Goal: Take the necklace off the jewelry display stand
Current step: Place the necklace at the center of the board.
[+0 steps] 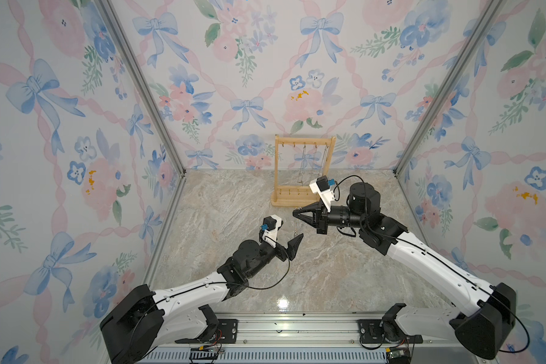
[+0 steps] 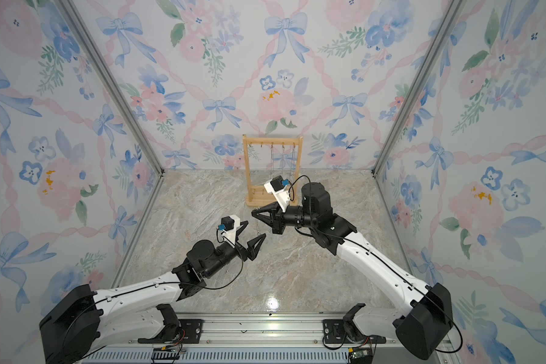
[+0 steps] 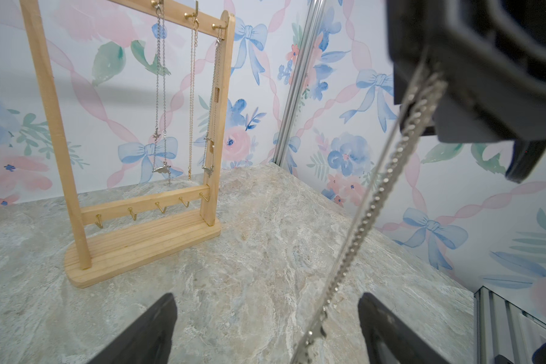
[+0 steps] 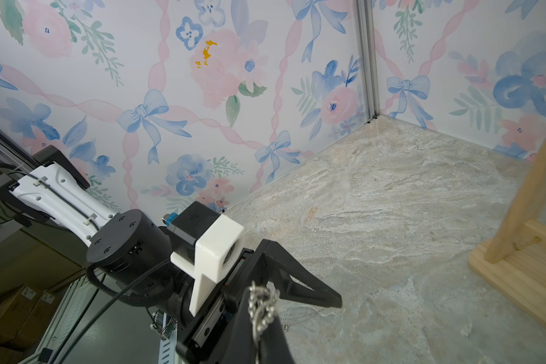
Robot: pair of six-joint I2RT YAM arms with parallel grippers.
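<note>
While the necklace [image 1: 296, 225] hangs from my right gripper [image 1: 295, 212], whose jaws are pinched shut on its upper end, it is already clear of the jewelry display stand [image 1: 278, 170]. The stand sits at the far side of the table [image 1: 227, 201], well apart from the chain. The chain's long axis runs straight up and down. Its low end drops into the gap of my left gripper [image 2: 254, 230], whose jaws stand wide, with one of the fingers [image 3: 379, 318] close beside the tail. So the left arm is nearer the dangling end and the right has the top. Any move to gather or lay the chain turns on that vertical line between the two grippers.

From above the chain is very thin, and I cannot tell whether its tail touches the table. Three other chains [image 3: 191, 94] hang from hooks on the stand's top bar [image 3: 174, 15], toward its right end.

I can read no brand, label or writing anywhere.
</note>
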